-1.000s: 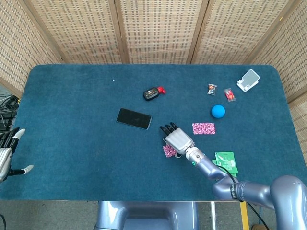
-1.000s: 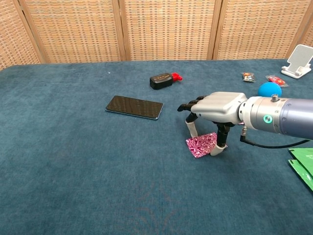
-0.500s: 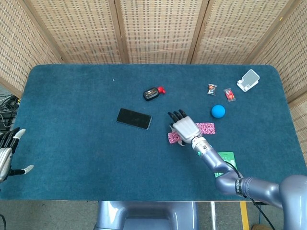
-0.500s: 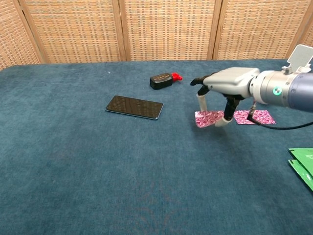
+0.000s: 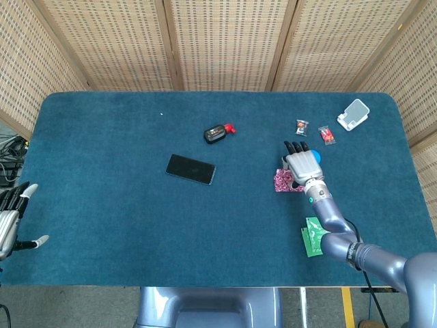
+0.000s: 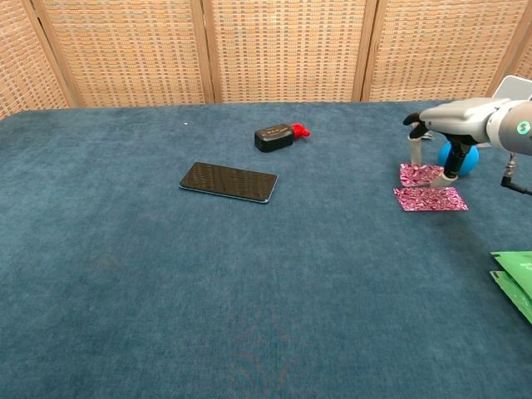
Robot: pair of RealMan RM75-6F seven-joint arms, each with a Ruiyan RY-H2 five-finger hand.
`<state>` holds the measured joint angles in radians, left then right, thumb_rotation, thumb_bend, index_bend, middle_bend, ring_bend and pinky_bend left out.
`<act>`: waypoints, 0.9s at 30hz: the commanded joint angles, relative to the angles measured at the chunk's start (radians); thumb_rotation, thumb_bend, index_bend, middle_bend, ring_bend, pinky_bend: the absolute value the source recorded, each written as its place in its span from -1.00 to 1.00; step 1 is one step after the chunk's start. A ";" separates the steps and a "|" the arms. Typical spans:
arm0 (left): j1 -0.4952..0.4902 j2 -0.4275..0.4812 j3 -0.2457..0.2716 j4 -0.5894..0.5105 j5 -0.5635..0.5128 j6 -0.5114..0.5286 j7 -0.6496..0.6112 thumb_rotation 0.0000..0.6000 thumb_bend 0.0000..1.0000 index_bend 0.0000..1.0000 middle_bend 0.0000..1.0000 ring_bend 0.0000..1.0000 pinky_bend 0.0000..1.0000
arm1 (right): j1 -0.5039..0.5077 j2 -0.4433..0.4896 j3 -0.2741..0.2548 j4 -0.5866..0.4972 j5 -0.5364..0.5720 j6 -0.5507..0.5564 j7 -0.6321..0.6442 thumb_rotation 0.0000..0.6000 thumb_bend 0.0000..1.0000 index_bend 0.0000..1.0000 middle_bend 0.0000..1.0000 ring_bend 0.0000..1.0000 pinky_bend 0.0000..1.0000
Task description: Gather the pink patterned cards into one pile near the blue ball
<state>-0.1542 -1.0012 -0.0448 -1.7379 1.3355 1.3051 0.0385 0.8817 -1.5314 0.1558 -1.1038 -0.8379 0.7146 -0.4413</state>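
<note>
Blue carpeted tabletop (image 5: 102, 150) before wicker screens (image 5: 225, 41); right hand (image 6: 453, 125) pinching a pink card (image 6: 418, 174), left hand (image 5: 9, 217) spread, empty.

Two pink cards (image 6: 430, 199), one blue ball (image 6: 460, 157), one phone (image 6: 228, 181), two green cards (image 5: 315, 237).

the head view looks steeply down on the whole table (image 5: 102, 205) from above; the chest view looks low across it, sharing the phone (image 5: 190, 169).
</note>
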 commanded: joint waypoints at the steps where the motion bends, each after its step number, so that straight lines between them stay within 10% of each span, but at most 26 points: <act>1: -0.001 -0.001 0.000 -0.002 -0.001 0.000 0.005 1.00 -1.00 -1.00 -1.00 -1.00 -1.00 | -0.003 -0.003 -0.006 0.004 0.000 -0.002 -0.003 1.00 -0.18 0.13 -1.00 -1.00 -0.83; 27: 0.001 0.001 0.000 -0.001 -0.001 0.002 -0.002 1.00 -1.00 -1.00 -1.00 -1.00 -1.00 | -0.007 -0.042 -0.029 0.038 0.005 -0.011 -0.026 1.00 -0.20 0.07 -1.00 -1.00 -0.81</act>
<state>-0.1534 -0.9998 -0.0443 -1.7391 1.3347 1.3067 0.0365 0.8751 -1.5720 0.1266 -1.0671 -0.8328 0.7036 -0.4676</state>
